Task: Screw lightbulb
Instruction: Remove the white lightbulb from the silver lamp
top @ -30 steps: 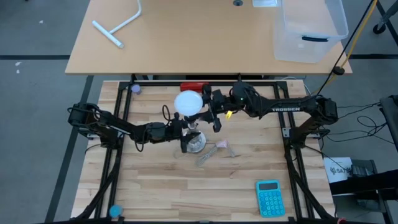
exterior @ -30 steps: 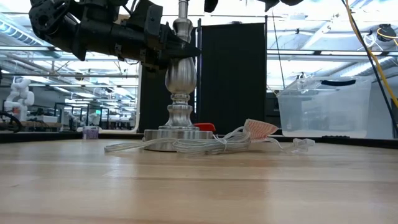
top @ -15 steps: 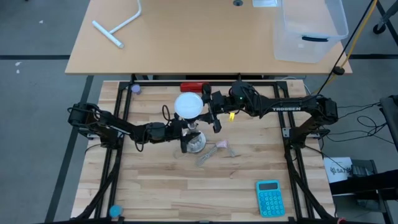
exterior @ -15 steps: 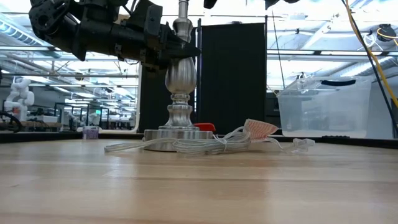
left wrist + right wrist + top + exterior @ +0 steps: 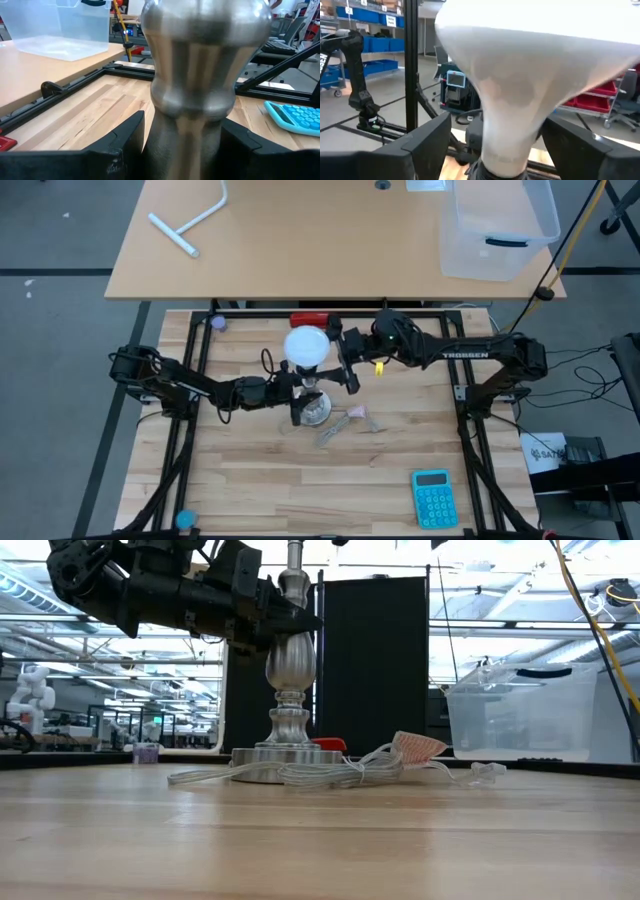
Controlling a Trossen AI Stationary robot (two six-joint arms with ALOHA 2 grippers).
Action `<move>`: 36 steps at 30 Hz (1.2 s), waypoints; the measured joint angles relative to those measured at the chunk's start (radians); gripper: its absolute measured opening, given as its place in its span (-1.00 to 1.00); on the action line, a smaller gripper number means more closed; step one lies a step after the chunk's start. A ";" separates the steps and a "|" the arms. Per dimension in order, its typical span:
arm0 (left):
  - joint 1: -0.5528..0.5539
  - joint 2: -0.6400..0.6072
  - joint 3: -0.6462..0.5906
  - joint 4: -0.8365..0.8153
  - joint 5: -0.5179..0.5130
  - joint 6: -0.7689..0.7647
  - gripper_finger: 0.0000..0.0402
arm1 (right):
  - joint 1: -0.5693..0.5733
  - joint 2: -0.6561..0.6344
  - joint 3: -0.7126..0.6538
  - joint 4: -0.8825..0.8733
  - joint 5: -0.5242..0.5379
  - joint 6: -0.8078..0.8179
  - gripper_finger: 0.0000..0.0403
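Note:
The white lightbulb (image 5: 307, 347) stands upright on the silver lamp stand (image 5: 289, 660), its narrow end down in the stand's dark top (image 5: 492, 172). The stand rests on its round foot (image 5: 314, 409) on the table. My right gripper (image 5: 337, 358) is open: its fingers flank the bulb's neck (image 5: 512, 120) with a gap on either side. My left gripper (image 5: 298, 398) reaches in from the table's left, lower down, and is shut on the stand's stem. My left gripper pinches the stand's bulging silver stem (image 5: 187, 115) between its two fingers (image 5: 125, 142), about halfway up the stand. The fingers come in nearly level from the table's left and lie across the stem. The stand stays upright with its foot on the table.
A clear cord (image 5: 300, 776) lies coiled beside the foot, with a small pink plastic piece (image 5: 360, 415) next to it. A blue calculator (image 5: 432, 497) lies near the front right. A red object (image 5: 310, 320) sits at the far edge; a clear tub (image 5: 500, 225) stands on the table behind.
My right gripper has rolled a little about its own axis beside the bulb; the yellow tag on its wrist has shifted toward the table's right. The bulb, the stand and my left gripper have kept still.

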 joint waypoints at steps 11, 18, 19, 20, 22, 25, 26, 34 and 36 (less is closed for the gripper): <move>0.000 0.000 0.000 0.001 0.000 0.001 -0.05 | -0.017 -0.129 0.000 -0.310 0.098 -0.175 0.46; 0.000 0.000 0.000 0.001 0.000 0.001 -0.05 | 0.004 -0.206 0.000 -0.558 0.170 -0.213 0.45; 0.000 0.000 0.000 0.001 0.000 0.001 -0.05 | 0.013 -0.205 0.000 -0.578 0.172 -0.210 0.45; 0.000 0.000 0.000 0.001 0.000 0.001 -0.05 | 0.024 -0.199 0.000 -0.591 0.172 -0.204 0.45; 0.000 0.000 0.000 0.002 0.000 0.001 -0.05 | 0.050 -0.183 0.000 -0.619 0.165 -0.197 0.45; 0.000 0.000 0.000 0.003 0.000 0.000 -0.05 | 0.101 -0.149 0.000 -0.699 0.164 -0.213 0.45; 0.000 0.000 0.000 0.003 0.000 0.000 -0.05 | 0.119 -0.138 -0.001 -0.720 0.163 -0.214 0.45; 0.000 0.000 0.000 0.006 0.000 0.000 -0.05 | 0.257 -0.037 -0.003 -0.581 0.316 -0.160 0.41; 0.000 0.000 0.000 0.007 0.000 0.000 -0.05 | 0.285 -0.024 -0.002 -0.567 0.327 -0.157 0.36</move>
